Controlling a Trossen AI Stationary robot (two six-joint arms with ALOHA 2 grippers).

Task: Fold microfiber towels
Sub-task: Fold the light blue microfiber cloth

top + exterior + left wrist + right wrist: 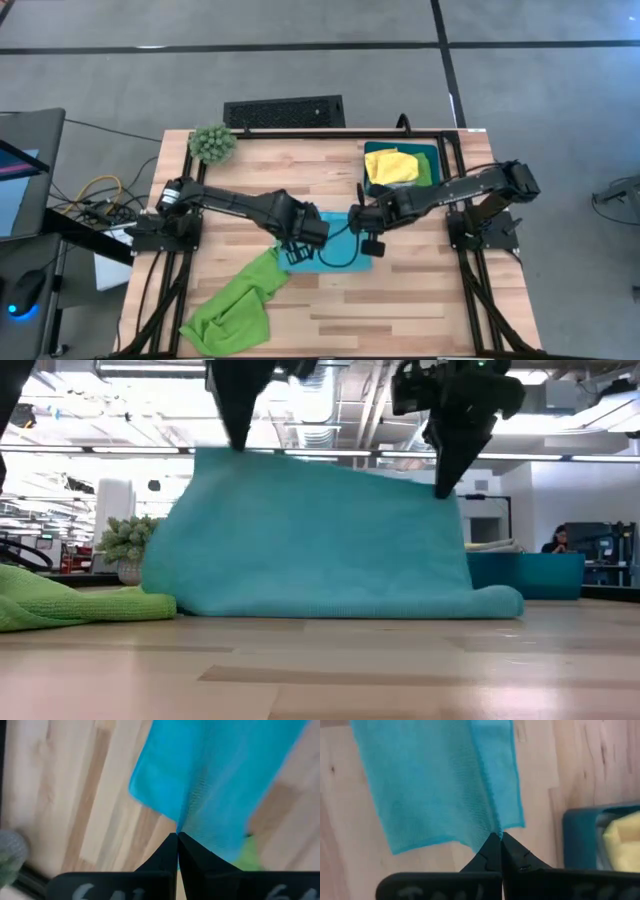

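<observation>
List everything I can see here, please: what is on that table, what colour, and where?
light blue towel: one, mid-table, lifted by two corners, bottom edge on the wood
lime green towel: one, crumpled at the front left
teal bin: one, back right, holding a yellow towel over a green one
plant ball: one, green, back left corner
table: one, light wood
left gripper: dark, shut on one towel corner
right gripper: dark, shut on the other corner
</observation>
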